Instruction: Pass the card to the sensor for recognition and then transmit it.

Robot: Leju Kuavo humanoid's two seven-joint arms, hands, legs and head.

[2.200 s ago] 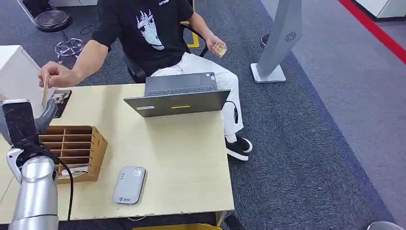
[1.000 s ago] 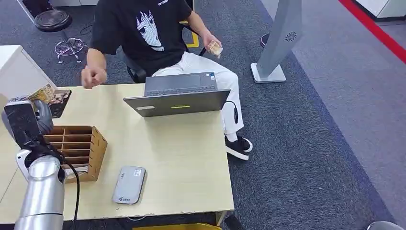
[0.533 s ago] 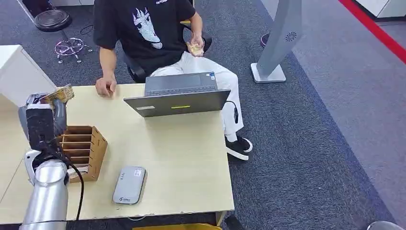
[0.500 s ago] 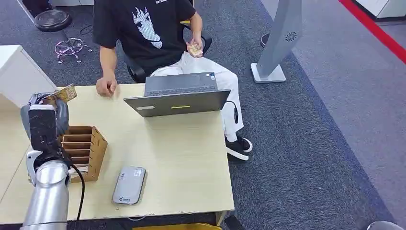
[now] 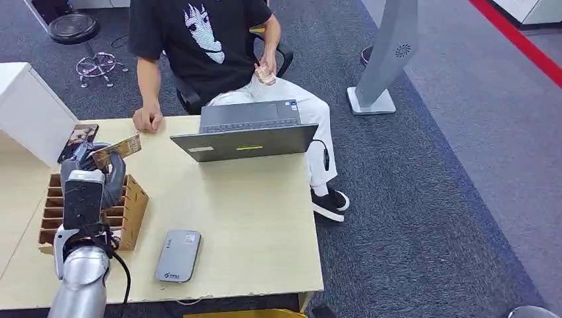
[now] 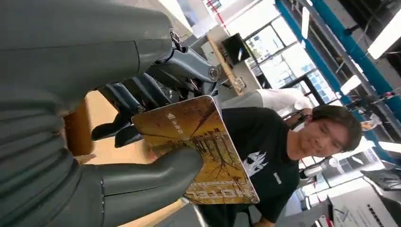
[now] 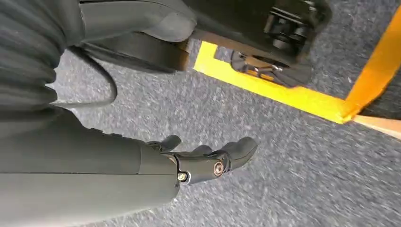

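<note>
Fingers (image 6: pixel 142 90) and thick grey thumb pinching glossy rectangular card (image 6: pixel 198 146), slotted cardboard box (image 5: pixel 129 205) beneath, right hand (image 7: pixel 208 158) loosely uncurled, holding nothing

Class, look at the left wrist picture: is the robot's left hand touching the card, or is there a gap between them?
Touching. In the left wrist view the left hand pinches the card: the thumb presses one face, and the dark fingers lie behind it.
</note>
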